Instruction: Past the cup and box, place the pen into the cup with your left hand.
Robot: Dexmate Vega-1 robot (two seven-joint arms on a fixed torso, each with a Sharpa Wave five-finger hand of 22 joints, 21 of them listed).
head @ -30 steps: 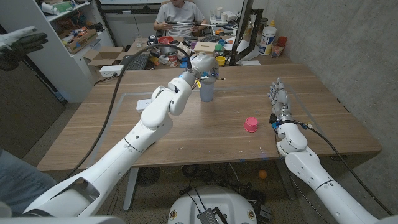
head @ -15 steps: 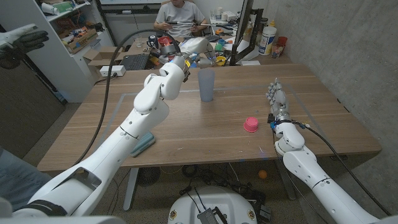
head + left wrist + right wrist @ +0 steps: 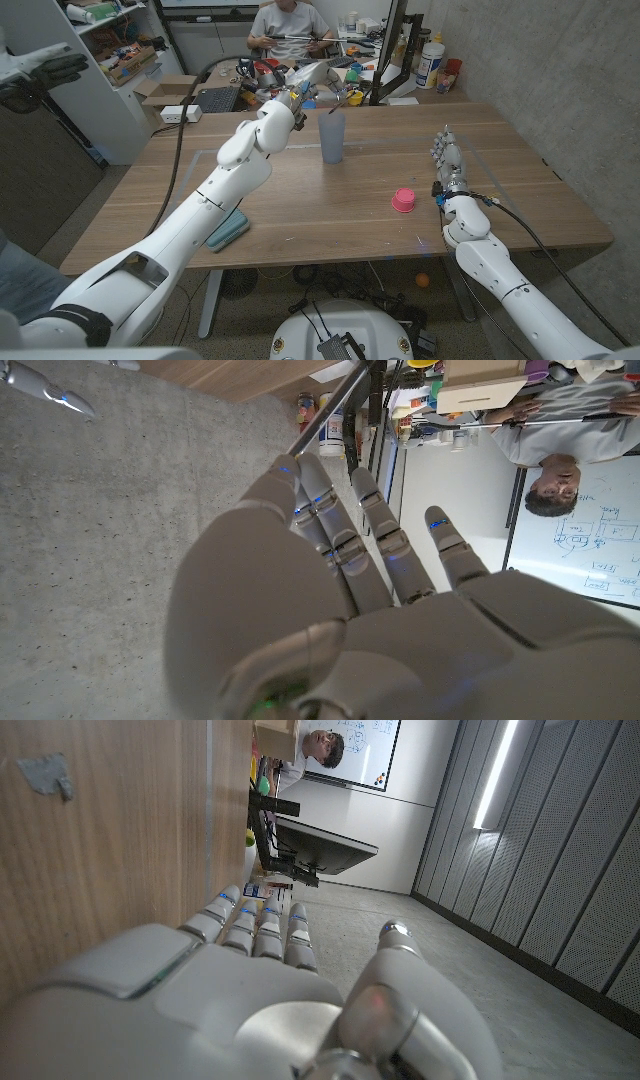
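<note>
Head view: the left hand [image 3: 312, 78] is raised over the table near its far edge, above and just left of the translucent cup [image 3: 332, 136], which stands upright near the far edge. A thin dark pen [image 3: 343, 98] slants at its fingertips over the cup's mouth; the fingers grip it. A pink cap [image 3: 403, 200] lies toward the right edge, a teal box [image 3: 228, 228] near the front-left. The right hand [image 3: 446, 160] stands on edge by the right side, fingers straight, holding nothing.

Left wrist view: the left hand [image 3: 330, 610], thumb and index finger pinched on the pen, the other fingers apart.

Right wrist view: the right hand [image 3: 250, 990], fingers extended, empty, beside the table [image 3: 100, 850].
</note>
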